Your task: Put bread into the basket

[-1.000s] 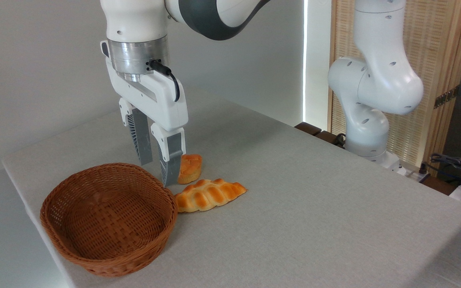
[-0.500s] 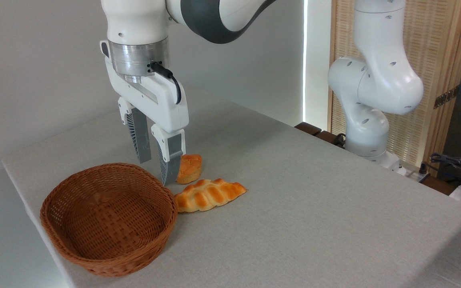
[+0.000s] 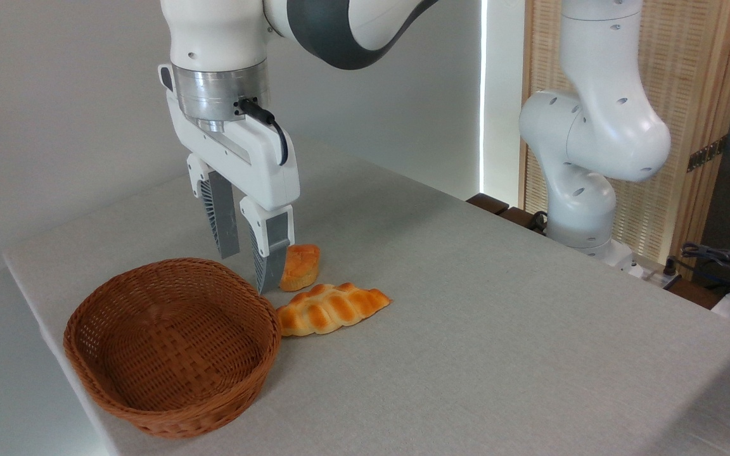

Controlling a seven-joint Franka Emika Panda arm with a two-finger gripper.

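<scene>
Two fingers apart, gripper [image 3: 246, 273] empty | bread [image 3: 300, 266] beside | basket [image 3: 118, 405] | no readable writing

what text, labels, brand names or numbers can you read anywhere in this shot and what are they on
None can be read.
The gripper and the white arm above it show no logo or lettering from this view.
The bun, the braided loaf and the wicker basket carry no label.
The table is plain grey cloth, unmarked.
The gear at the far right edge is too small and blurred to show any print.
</scene>
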